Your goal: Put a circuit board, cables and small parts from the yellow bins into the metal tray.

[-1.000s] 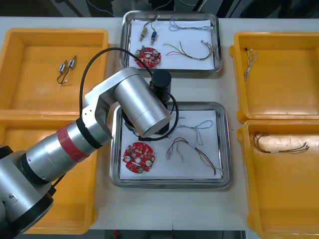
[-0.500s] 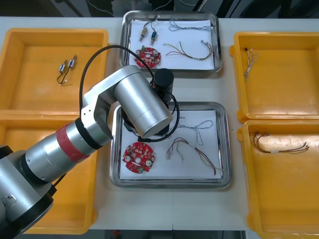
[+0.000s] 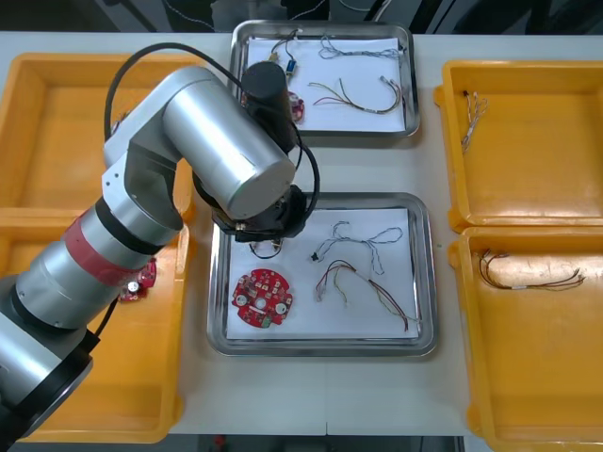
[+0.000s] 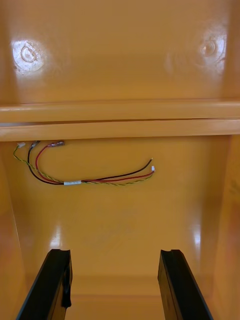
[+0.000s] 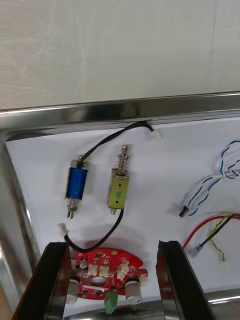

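My left pincer [image 5: 112,245] stood wide over small metal parts [image 5: 118,187] in metal tray [image 5: 125,107] | right pincer [image 4: 114,251] wide over cable [image 4: 75,182]

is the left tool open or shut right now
Open. In the left wrist view the left tool has its fingers standing wide apart over the tray, with nothing gripped between them.

Circuit board [image 3: 299,106] half behind left arm [image 3: 217,141]

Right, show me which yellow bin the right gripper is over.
The right-side bin nearer the robot: its black, red and yellow cable lies ahead of the open right gripper.
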`<action>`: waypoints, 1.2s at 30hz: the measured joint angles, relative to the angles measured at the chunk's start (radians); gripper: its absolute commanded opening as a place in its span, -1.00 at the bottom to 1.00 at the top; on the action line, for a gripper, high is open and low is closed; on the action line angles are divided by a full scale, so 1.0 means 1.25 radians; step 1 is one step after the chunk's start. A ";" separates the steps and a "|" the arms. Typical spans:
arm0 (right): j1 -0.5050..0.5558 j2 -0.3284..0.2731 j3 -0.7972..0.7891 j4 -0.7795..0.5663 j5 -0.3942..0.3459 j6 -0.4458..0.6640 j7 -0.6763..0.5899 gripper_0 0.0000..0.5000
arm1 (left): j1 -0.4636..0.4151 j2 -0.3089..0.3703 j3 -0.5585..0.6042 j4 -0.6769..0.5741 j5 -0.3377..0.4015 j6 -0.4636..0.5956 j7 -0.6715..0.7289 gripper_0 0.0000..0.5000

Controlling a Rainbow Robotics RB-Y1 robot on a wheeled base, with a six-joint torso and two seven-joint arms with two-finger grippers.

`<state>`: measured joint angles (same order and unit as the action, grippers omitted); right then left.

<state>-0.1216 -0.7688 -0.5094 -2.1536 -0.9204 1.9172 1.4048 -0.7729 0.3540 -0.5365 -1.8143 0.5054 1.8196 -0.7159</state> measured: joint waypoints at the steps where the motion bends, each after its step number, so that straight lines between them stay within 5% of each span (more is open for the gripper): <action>1: 0.000 0.000 0.000 0.000 0.000 0.000 0.000 1.00 | -0.002 0.004 0.010 -0.002 0.009 0.011 0.000 1.00; 17: 0.000 0.000 0.006 -0.002 -0.001 0.000 0.000 1.00 | -0.059 0.103 0.249 -0.004 0.138 0.074 -0.104 1.00; 36: 0.001 -0.002 0.011 -0.003 0.000 0.000 0.000 1.00 | -0.059 0.357 0.295 0.039 0.317 0.074 -0.104 1.00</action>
<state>-0.1202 -0.7717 -0.4952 -2.1577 -0.9206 1.9171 1.4044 -0.8466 0.8005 -0.1673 -1.7662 0.9013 1.9122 -0.8464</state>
